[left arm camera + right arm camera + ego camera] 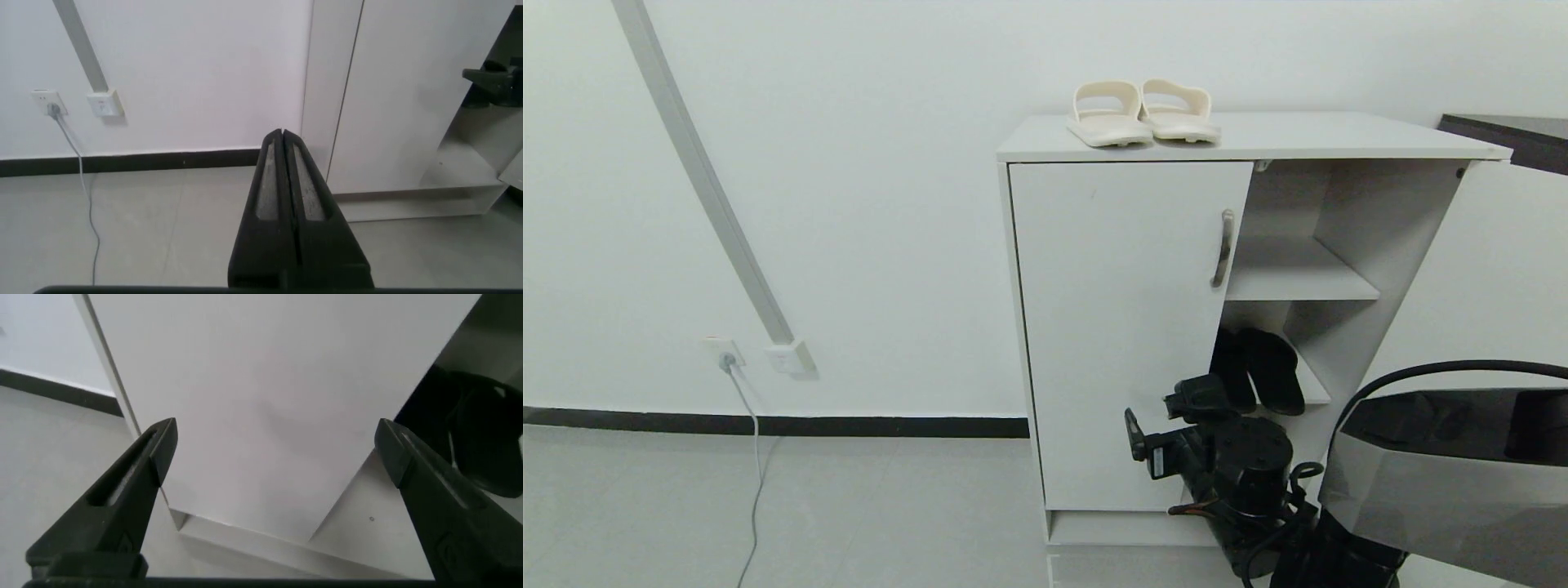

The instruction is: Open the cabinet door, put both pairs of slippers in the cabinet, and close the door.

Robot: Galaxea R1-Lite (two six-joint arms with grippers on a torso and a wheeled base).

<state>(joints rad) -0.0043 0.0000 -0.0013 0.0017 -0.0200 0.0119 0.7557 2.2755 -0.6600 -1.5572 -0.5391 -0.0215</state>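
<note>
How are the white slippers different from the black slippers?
The white slippers are a pale cream colour, while the black slippers are dark all over. The white slippers sit out on top of the cabinet, but the black slippers are already inside it, on a low shelf on its open side. In both pairs, the two slippers lie close together, side by side.
</note>
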